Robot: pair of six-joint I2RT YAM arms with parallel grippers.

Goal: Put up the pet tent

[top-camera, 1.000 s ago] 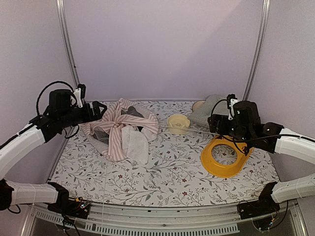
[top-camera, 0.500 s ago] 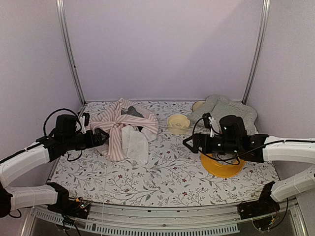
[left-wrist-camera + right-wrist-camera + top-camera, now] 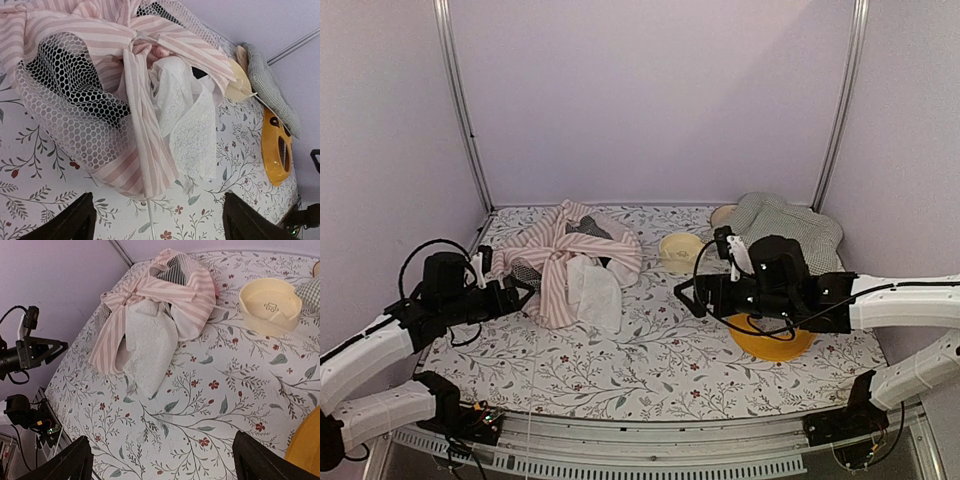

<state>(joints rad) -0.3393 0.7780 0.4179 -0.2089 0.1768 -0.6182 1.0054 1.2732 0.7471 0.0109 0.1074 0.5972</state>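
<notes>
**Collapsed tent lies just ahead of the left gripper, both grippers empty**

The pet tent (image 3: pixel 570 255) is a crumpled heap of pink-and-white striped fabric on the far left part of the floral table (image 3: pixel 650 370). It is not yet standing. The bundle is broadest from left to right. A striped fold and the white sheer flap (image 3: pixel 150 340) trail from it toward the near edge. In the left wrist view, dark mesh (image 3: pixel 65 65) shows through the folds. A thin white pole (image 3: pixel 149 212) juts from the near hem, pointing roughly back at that camera between its own fingers.

The left gripper (image 3: pixel 520 293) sits low, just beside the heap's near-left edge and facing right into it. Its jaws are spread wide with nothing between them. The right gripper (image 3: pixel 685 295) points left at the tent from mid-table, with bare cloth between them. It is also wide open and holding nothing. I judge the left arm clearly the nearer one for a first grasp on the fabric or the pole.

To the right of the tent, the cream bowl (image 3: pixel 682 250) with a paw print stands empty. A yellow ring-shaped dish (image 3: pixel 770 338) lies partly under the right arm, with nothing visible in it. The checked cushion (image 3: pixel 780 225) rests at the far right.
</notes>
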